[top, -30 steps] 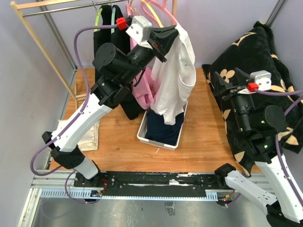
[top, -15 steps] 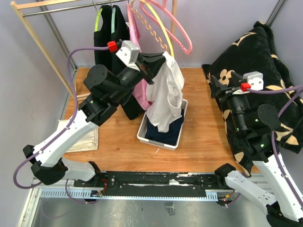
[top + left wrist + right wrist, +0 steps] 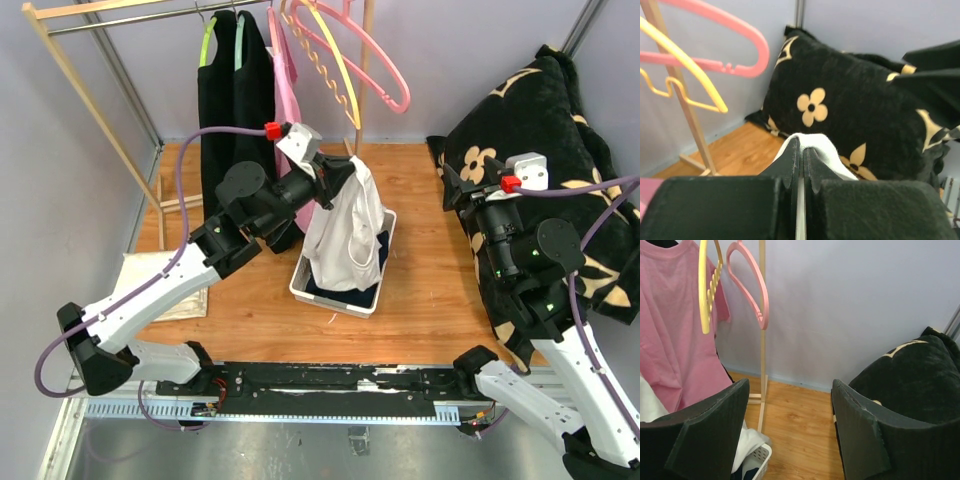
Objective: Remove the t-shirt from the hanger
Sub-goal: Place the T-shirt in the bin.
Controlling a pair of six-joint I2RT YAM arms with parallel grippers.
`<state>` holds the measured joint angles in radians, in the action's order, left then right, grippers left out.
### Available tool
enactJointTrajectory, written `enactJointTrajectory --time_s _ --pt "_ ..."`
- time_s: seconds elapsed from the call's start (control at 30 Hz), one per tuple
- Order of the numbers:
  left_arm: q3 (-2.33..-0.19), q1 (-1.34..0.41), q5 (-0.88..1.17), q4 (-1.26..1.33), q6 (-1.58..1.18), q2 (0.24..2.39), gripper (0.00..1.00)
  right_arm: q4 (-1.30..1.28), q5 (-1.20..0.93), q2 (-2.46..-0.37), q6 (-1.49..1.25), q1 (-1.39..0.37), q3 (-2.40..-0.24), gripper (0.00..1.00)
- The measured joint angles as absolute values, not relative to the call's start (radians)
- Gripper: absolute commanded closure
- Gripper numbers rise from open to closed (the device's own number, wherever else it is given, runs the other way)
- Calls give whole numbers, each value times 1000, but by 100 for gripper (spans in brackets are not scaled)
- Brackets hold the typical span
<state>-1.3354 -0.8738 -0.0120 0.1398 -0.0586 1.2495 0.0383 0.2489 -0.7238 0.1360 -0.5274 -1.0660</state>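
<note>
Risk lies in the drop: the left end effector [image 3: 349, 171], clamped shut on the white t-shirt [image 3: 345, 225] dangling beneath it over the white basket [image 3: 330, 306], may spill cloth over the rim if it opens too high, while the right end effector [image 3: 787, 426] gapes empty.

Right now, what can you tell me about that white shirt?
The white shirt is soft, creased cloth, bunched into a hanging drape. The left gripper is shut on its top edge, and its lower end reaches into the bin, onto dark clothes there. It hangs clear of the pink hanger above.
</note>
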Motion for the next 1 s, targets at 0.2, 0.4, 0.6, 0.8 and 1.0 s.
enactJointTrajectory --time_s 0.2,0.4,0.6,0.8,1.0 --pt "-1242 -874 -44 167 -69 1277 100 32 257 -717 136 -527 -1055 32" --pt "-1123 -874 -46 208 -107 1276 100 29 263 -711 136 -527 -1040 32" --pt "-986 -874 -55 231 -149 1276 99 28 263 -713 135 -527 -1024 32" --pt "-862 -878 -80 305 -200 1298 100 27 263 -713 131 -527 -1010 32" --pt "-768 -879 -99 379 -253 1400 99 27 260 -720 124 -527 -997 32"
